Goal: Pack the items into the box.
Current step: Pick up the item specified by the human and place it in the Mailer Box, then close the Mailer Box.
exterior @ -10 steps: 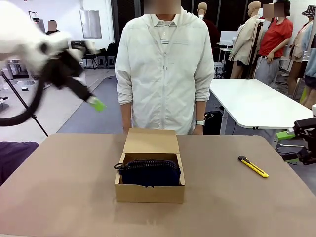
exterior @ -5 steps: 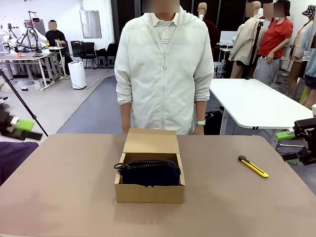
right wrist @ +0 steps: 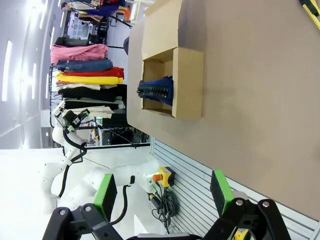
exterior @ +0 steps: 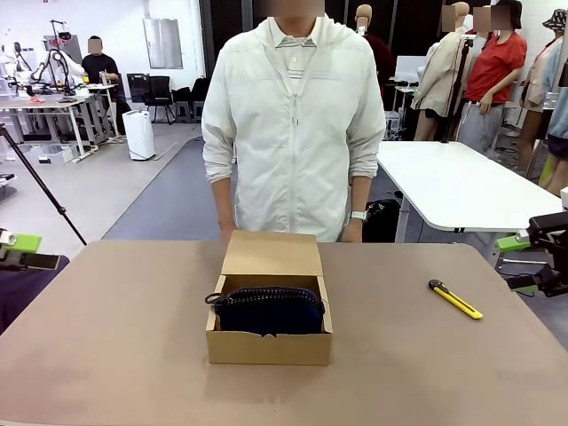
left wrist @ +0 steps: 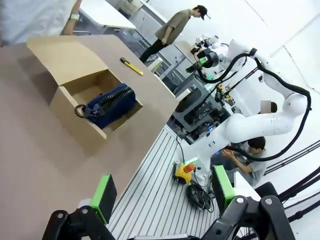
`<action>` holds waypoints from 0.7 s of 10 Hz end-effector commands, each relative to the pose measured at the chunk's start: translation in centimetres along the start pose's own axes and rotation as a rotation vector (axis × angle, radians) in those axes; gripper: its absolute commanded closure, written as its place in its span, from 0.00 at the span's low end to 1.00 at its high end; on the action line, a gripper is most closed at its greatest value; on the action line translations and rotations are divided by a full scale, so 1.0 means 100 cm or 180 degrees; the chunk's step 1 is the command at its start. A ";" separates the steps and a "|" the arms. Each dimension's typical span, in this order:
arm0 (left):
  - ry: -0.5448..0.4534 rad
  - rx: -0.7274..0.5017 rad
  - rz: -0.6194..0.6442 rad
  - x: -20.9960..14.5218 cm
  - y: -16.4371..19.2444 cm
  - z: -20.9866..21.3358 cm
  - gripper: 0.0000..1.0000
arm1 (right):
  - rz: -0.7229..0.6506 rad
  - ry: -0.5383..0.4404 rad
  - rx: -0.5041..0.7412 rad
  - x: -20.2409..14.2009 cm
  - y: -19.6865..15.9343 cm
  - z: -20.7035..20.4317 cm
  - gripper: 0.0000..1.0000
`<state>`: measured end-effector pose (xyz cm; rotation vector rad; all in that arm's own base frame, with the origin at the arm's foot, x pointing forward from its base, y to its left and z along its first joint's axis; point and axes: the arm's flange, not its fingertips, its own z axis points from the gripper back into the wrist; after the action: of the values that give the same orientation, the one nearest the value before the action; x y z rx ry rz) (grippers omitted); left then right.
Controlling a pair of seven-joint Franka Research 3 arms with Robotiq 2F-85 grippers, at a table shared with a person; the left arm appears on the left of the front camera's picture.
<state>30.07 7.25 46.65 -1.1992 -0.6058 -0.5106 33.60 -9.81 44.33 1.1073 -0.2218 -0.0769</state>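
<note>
So the shallow brown cardboard box [exterior: 269, 348] is sitting mid-table with its flap lid [exterior: 272, 255] tipped back toward the person [exterior: 293, 133] in the pale jacket. The navy blue fabric zip pouch [exterior: 269, 311] is lying inside it, with its metal ring [exterior: 214, 299] at the box's left end. Both claws are spread wide and holding nothing. The left gripper [left wrist: 164, 192] hangs off the table's left edge and the right gripper [right wrist: 163, 192] off the right edge. A slim yellow-and-black utility knife [exterior: 455, 299] lies on the brown table [exterior: 115, 337], well right of the box.
</note>
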 end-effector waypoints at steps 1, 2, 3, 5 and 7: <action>-0.0022 -0.0040 -0.0004 0.003 -0.008 -0.003 0.00 | -0.0025 0.0040 -0.0018 0.000 0.003 0.004 0.00; -0.0022 -0.0040 -0.0004 0.003 -0.008 -0.003 0.00 | -0.0025 0.0040 -0.0018 0.000 0.003 0.004 0.00; -0.0022 -0.0040 -0.0004 0.003 -0.008 -0.003 0.00 | -0.0025 0.0040 -0.0018 0.000 0.003 0.004 0.00; -0.0022 -0.0040 -0.0004 0.003 -0.008 -0.003 0.00 | -0.0025 0.0040 -0.0018 0.000 0.003 0.004 0.00; -0.0022 -0.0040 -0.0004 0.003 -0.008 -0.003 0.00 | -0.0025 0.0040 -0.0018 0.000 0.003 0.004 0.00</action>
<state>29.93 6.92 47.03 -1.1929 -0.6048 -0.5230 33.60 -9.81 44.33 1.1074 -0.2218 -0.0768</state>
